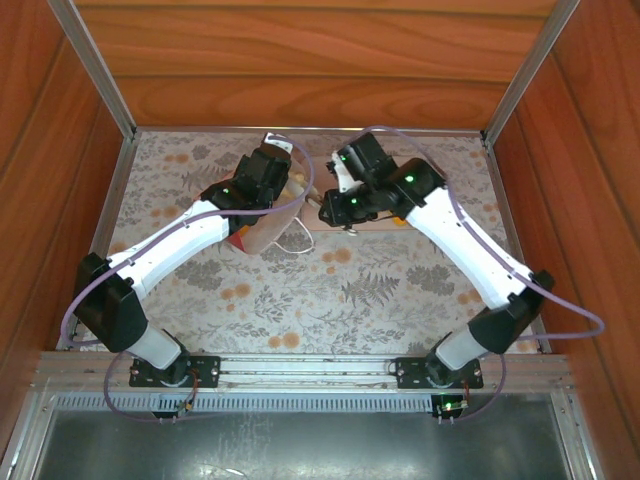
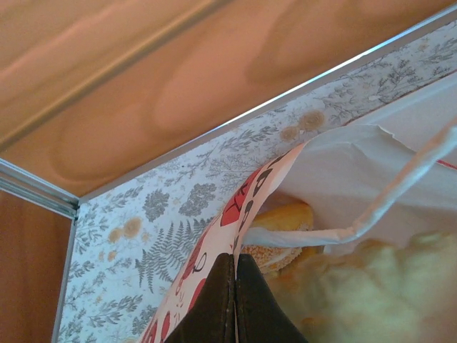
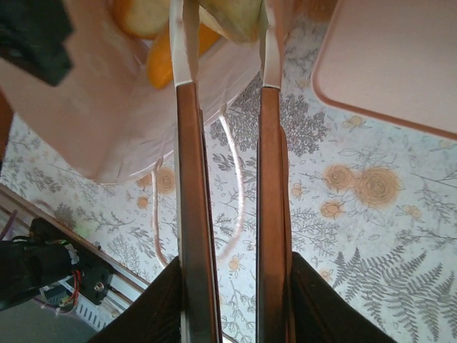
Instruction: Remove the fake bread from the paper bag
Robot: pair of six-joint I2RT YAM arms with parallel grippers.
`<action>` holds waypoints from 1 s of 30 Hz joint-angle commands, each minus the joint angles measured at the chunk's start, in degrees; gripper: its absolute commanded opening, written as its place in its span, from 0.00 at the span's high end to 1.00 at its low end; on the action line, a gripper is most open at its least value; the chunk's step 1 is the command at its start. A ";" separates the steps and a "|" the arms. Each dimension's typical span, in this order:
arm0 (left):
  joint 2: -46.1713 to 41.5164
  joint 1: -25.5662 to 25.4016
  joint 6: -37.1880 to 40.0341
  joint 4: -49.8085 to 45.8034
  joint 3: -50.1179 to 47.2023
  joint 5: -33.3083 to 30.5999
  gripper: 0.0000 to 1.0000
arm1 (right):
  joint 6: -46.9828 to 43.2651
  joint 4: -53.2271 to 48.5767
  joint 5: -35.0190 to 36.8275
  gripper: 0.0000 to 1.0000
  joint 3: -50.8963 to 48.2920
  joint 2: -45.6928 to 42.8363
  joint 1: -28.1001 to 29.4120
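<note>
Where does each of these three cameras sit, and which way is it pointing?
Top external: above and behind the arms, looking down at the table; left arm and right arm show.
Left wrist: on the left arm, facing the paper bag; left gripper pinches its rim.
Right wrist: on the right arm, looking along the metal tongs in the right gripper.
Shared: both wrist views catch the fake bread in the bag.

Soft, warm, even light fills the top view, leaving only faint shadows on the table (image 1: 330, 290). In the left wrist view the nearest fake bread (image 2: 371, 286) is blurred and washed pale, and the paper bag (image 2: 335, 153) glows almost white. In the right wrist view the tongs (image 3: 191, 200) mirror brown, their tips overexposed.
</note>
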 commanded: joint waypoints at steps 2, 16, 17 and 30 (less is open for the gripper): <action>0.37 -0.33 0.43 0.83 2.18 -1.92 1.00 | 0.47 -3.18 3.63 1.00 -0.55 -3.94 0.46; -0.66 -0.30 0.89 0.53 2.20 -3.42 1.00 | 3.06 -10.32 14.93 1.00 -2.11 -12.02 0.38; -0.76 -0.36 0.87 0.50 2.06 -3.39 1.00 | 3.19 -10.35 16.04 1.00 -1.84 -12.21 0.38; -1.08 -0.32 0.94 0.46 1.66 -3.04 1.00 | 0.49 -5.67 31.32 0.96 -3.26 -7.00 -0.57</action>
